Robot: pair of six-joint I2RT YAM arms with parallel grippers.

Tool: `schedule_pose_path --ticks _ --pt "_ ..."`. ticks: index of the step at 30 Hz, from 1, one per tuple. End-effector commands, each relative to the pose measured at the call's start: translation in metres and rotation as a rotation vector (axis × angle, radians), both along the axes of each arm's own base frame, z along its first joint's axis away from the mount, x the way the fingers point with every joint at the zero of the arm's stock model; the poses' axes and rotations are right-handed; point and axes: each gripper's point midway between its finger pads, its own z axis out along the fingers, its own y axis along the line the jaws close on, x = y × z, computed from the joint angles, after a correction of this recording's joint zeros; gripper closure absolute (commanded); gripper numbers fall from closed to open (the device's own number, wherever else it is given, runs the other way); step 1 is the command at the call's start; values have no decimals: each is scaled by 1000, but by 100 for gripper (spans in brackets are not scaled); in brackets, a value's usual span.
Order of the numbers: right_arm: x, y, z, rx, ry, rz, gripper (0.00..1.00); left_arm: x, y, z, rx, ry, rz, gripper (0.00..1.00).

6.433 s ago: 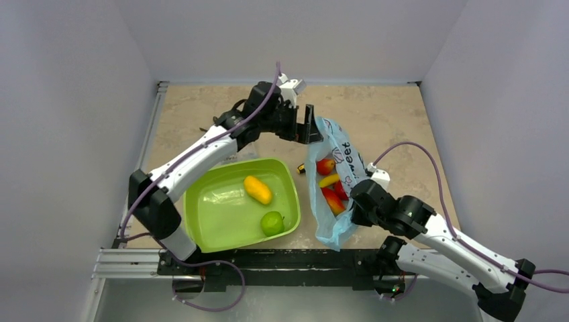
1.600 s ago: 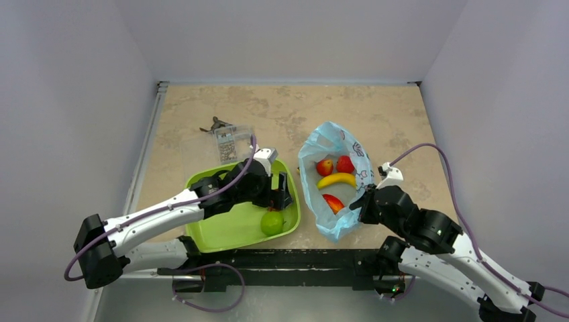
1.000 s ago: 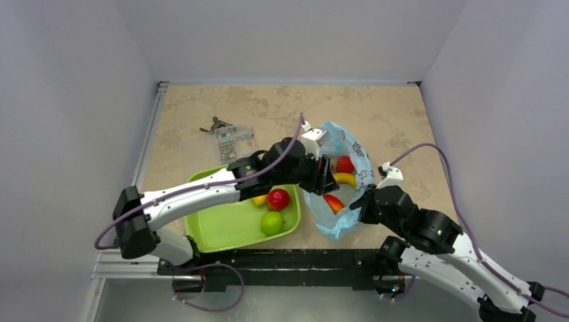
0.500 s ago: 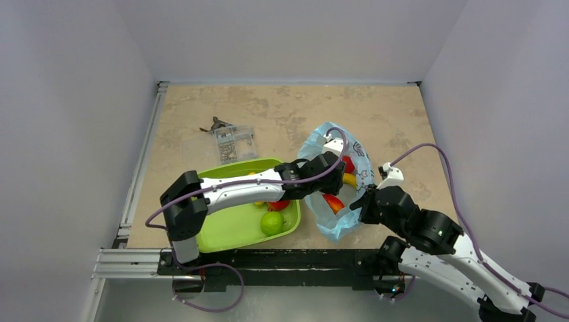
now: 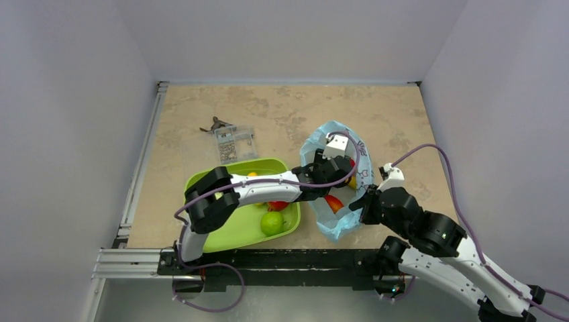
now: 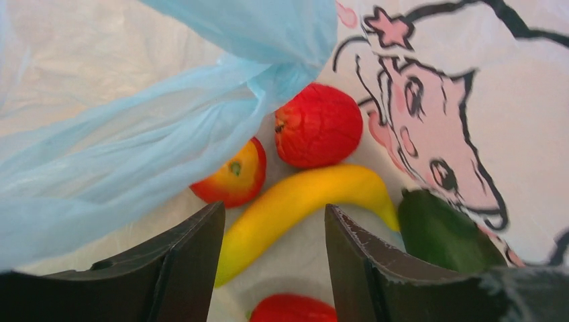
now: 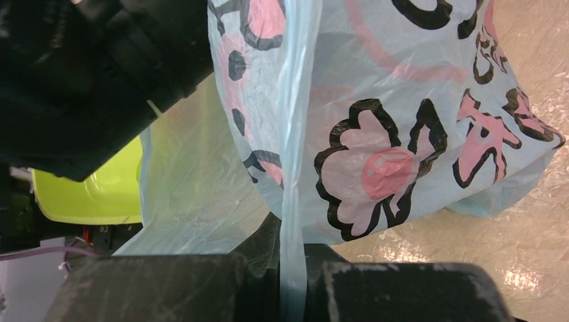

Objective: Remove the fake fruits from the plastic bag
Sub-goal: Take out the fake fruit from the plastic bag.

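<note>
Left claw (image 6: pixel 273 216) open, banana (image 6: pixel 302 201) just beyond its tips — right claw (image 7: pixel 292 272) pinching the bag (image 7: pixel 402 134).

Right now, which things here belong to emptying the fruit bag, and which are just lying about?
Job: plastic bag, pinched by the shut right pincer; open left pincer over the banana, red round fruit, small red-yellow apple and avocado inside it; green apple, already in the lime tray.

Lying about: clear packet and small dark object, beyond the tray.

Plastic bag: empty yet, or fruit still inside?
Fruit still inside: the left wrist view shows banana, red round fruit, small red-yellow apple and avocado lying in the plastic bag.
</note>
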Motion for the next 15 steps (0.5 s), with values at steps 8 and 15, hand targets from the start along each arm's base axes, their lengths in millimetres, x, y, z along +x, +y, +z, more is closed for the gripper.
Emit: schedule_pose_path --ticks 8,15 --pt "-3 16 8 38 -21 89 100 54 -1 6 27 -173 125 44" --pt "-3 15 10 35 -29 87 100 67 -4 -10 71 -194 119 49"
